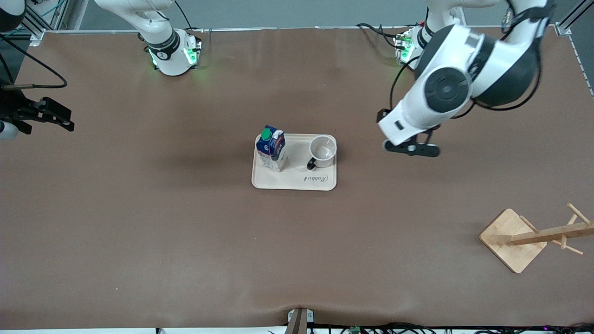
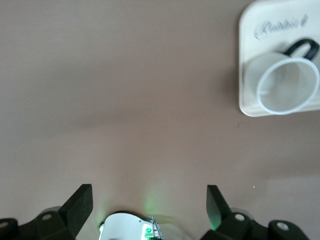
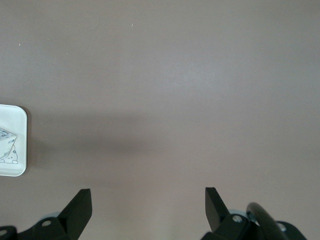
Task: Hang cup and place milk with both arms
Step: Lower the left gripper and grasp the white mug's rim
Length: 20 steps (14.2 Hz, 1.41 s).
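Up high, the left arm (image 1: pixel 445 88) bends over the brown table (image 1: pixel 139 222), and its body hides most of the left gripper (image 1: pixel 410 147). The left wrist view shows that gripper's fingers (image 2: pixel 80 205) spread wide, holding nothing, over bare table near the tray (image 1: pixel 294 178). The right gripper (image 1: pixel 53 115) hangs at the right arm's end of the table, partly cut off at the edge, fingers wide apart and empty too. A wooden rack (image 1: pixel 533 236) lies nearer the camera, cut off at the edge. On the cream tray stands the milk (image 1: pixel 272 148), blue on top, white below, with a green cap. Beside it sits the white cup (image 1: pixel 321 152), open side up, its black handle pointing toward the camera.
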Each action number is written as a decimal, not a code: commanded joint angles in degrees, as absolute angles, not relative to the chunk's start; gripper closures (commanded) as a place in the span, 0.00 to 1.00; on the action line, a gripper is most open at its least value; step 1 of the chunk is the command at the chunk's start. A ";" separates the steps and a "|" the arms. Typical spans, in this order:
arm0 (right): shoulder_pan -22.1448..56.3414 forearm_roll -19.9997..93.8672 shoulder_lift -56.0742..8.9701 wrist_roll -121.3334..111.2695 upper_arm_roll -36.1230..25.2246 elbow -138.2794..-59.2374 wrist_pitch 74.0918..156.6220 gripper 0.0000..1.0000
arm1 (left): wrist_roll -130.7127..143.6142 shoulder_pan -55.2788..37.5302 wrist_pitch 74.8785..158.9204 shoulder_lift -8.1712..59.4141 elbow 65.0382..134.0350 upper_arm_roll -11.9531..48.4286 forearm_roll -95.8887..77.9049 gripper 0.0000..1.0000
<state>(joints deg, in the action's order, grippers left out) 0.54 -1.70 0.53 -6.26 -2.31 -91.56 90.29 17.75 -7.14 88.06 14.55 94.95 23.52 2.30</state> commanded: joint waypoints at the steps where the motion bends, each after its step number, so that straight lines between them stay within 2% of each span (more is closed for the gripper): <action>1: 0.79 -2.11 -0.18 -6.59 -2.37 -90.00 89.30 0.00 | 11.81 -8.08 91.82 15.91 96.93 23.99 2.99 0.00; 8: 1.05 -1.76 -1.05 -6.50 -2.29 -90.00 89.30 0.00 | 0.88 -9.93 117.83 18.36 111.08 26.45 7.65 0.00; 11: 1.41 -1.32 -3.41 -6.68 -2.29 -90.70 89.65 0.00 | 0.70 -12.21 122.59 22.57 110.13 26.54 7.65 0.03; 14: 1.49 -1.23 -4.04 -6.42 -2.29 -90.35 89.47 0.00 | 0.00 -12.39 124.01 28.98 105.22 28.03 7.73 0.18; 19: 3.95 -2.11 -5.71 -6.24 -2.37 -90.70 89.47 0.00 | 0.53 -15.20 124.19 35.59 97.13 27.86 8.61 0.22; 20: 3.43 -1.41 -7.37 -6.15 -2.37 -90.44 89.30 0.00 | 0.61 -15.64 124.71 36.47 96.60 27.86 10.35 0.30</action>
<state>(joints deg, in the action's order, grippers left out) 3.11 -1.56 -4.95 -6.37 -2.10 -91.45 90.01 0.43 -15.04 124.70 33.56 99.97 27.59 7.47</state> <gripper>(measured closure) 0.000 0.220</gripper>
